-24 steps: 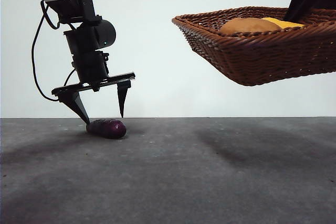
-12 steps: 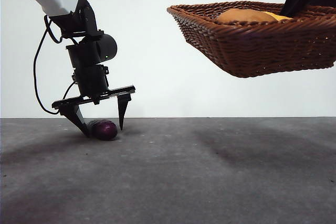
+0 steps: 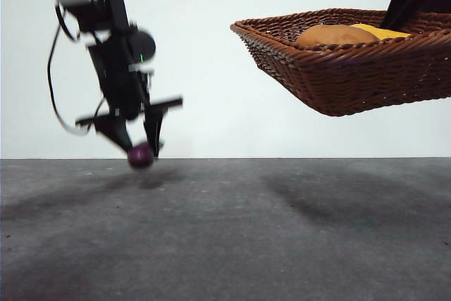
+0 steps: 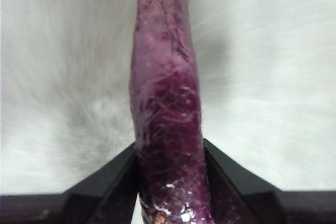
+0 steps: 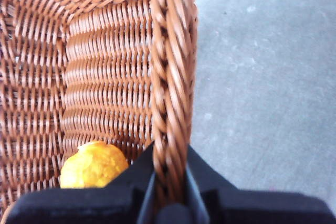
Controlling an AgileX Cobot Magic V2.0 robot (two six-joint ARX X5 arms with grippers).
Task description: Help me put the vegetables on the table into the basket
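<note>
While the potato (image 3: 335, 34) and corn (image 3: 380, 30) already lie in the basket (image 3: 352, 79), which the right gripper (image 5: 169, 182) holds aloft, clamped on its rim, the eggplant (image 3: 140, 155) remains outside, pinched by the left gripper (image 3: 139, 147) just above the table (image 3: 282, 230). Motion blur smears that arm, and the basket's far side is cut off.

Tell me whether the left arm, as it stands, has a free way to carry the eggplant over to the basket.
Probably yes: the left gripper grips the eggplant off the table, and open air separates it from the basket, held aloft by the right gripper.
</note>
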